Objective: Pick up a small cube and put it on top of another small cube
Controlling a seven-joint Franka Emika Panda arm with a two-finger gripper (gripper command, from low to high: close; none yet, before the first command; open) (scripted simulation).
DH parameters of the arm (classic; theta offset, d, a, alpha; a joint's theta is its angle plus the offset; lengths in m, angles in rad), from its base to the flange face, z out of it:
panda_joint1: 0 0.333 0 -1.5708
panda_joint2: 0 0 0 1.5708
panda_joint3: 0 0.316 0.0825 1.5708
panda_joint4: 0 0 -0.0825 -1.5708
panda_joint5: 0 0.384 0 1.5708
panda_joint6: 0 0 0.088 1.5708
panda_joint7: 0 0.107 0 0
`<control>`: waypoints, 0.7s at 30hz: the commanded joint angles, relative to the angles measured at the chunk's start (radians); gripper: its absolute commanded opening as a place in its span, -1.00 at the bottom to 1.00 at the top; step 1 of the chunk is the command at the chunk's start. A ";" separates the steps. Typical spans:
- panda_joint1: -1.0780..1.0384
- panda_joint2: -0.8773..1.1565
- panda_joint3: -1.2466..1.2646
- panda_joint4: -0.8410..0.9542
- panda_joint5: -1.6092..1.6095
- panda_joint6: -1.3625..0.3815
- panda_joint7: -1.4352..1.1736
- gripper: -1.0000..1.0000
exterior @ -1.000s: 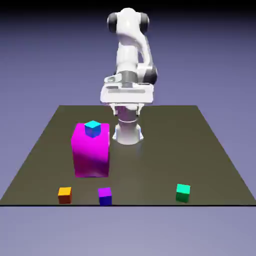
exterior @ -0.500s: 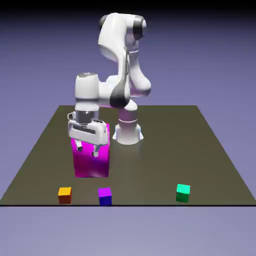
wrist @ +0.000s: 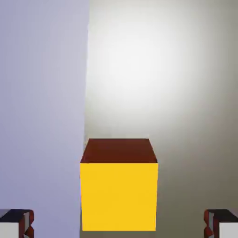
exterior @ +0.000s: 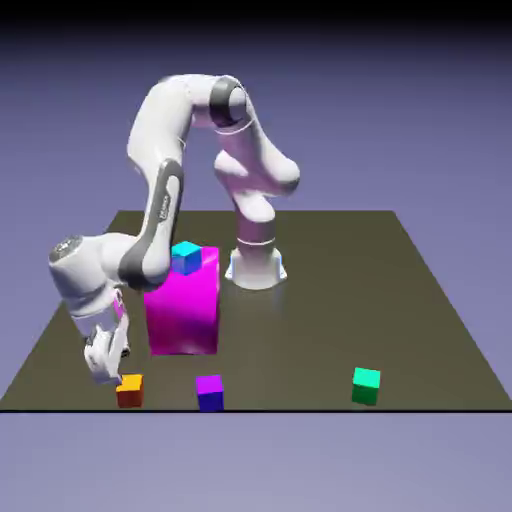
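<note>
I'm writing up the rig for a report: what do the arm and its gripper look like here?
The arm is glossy white, built of rounded tubular links with dark grey bands at the joints and a faint dark marking along one link. No loose cables show. The gripper is white too; in the hand view its fingertips are small, grey and blocky.

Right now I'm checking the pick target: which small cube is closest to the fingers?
The orange cube, at the exterior view's left end of the front row. The purple cube and green cube sit farther right.
</note>
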 commanded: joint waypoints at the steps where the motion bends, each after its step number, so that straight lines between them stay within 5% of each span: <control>1: 0.002 0.036 0.003 0.001 0.004 0.035 -0.004 0.00; 2: 0.004 0.060 0.006 0.002 0.007 0.058 -0.007 0.00; 3: 0.004 0.060 0.006 0.002 0.007 0.058 -0.007 -1.00; 21: 0.179 -0.556 -0.149 -0.221 -0.154 -0.375 -0.316 -1.00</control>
